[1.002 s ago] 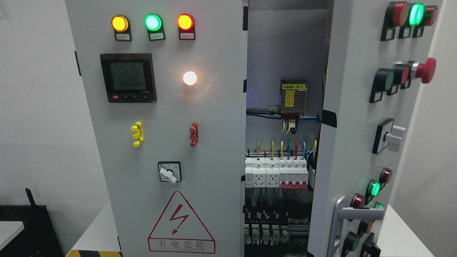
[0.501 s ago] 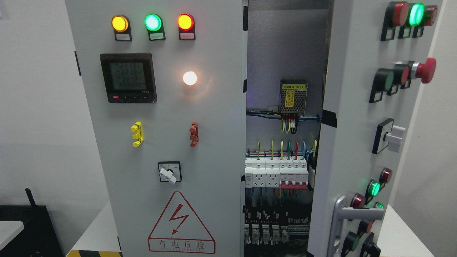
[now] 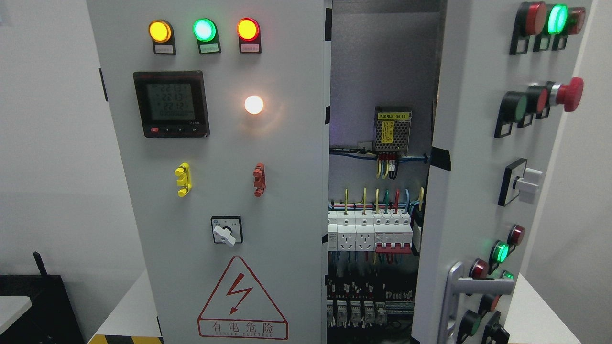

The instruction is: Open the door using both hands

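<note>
Far left: you see a black box (image 3: 36,306) low against the white wall, with a thin antenna-like stub rising from it.
Counter: the white counter (image 3: 129,310) carries the cabinet, with a yellow-and-black hazard strip (image 3: 125,339) at its near left edge.
Left door: the grey left door (image 3: 287,191) faces you flat and appears closed.
Lamps: across its top, left to right, glow an amber lamp (image 3: 159,30), a green lamp (image 3: 204,29) and a red lamp (image 3: 248,29).
Meter: below them a black digital meter (image 3: 170,103) shows lit figures too small to read surely; to its right shines a white lamp (image 3: 254,104).
Mid panel: you find a yellow fitting (image 3: 183,179), then a red fitting (image 3: 259,179), and beneath them a rotary switch (image 3: 226,231) with a white knob.
Warning: a red triangle sign (image 3: 242,301) with a lightning bolt sits at the door's foot.
Interior: through the gap you see a perforated power supply (image 3: 393,129) high up, breakers and sockets (image 3: 369,231) below with coloured wires, and darker terminals lower still.
Right door: the right door (image 3: 471,181) stands swung open toward you, seen edge-on at an angle.
Handle: its silver handle (image 3: 471,289) juts out near the bottom right.
Right controls: you see a red mushroom button (image 3: 569,93) and a white selector knob (image 3: 526,184) among lit buttons.
Hand: neither hand is in the picture, so you cannot tell how open either is or whether it holds anything.
</note>
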Controlling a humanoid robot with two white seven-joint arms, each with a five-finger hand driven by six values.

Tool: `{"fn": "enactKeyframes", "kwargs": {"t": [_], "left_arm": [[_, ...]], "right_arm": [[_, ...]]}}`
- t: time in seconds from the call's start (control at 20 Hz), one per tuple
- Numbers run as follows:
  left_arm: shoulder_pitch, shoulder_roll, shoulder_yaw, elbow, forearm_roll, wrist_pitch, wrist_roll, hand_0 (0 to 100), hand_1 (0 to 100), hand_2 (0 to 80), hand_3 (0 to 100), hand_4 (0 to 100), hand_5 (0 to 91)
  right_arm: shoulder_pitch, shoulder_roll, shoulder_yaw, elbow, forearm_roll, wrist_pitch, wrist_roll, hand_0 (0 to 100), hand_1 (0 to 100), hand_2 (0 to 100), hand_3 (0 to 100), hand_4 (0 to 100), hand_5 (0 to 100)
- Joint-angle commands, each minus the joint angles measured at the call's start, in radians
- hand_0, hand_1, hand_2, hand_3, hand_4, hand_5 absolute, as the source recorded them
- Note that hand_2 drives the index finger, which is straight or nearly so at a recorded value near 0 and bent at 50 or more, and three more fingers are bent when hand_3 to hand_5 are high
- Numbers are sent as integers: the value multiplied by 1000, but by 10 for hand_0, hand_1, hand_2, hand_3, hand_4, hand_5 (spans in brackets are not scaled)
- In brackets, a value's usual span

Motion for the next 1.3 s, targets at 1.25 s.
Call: {"fn": "enactKeyframes", "kwargs": {"t": [1.25], "left_arm": [[-15, 1461, 7, -1544, 1553, 6, -579, 0, 0, 0, 0, 0, 0]], "right_arm": [[1, 1, 0, 0, 0, -1, 0, 383, 0, 0, 0, 0, 0]]}}
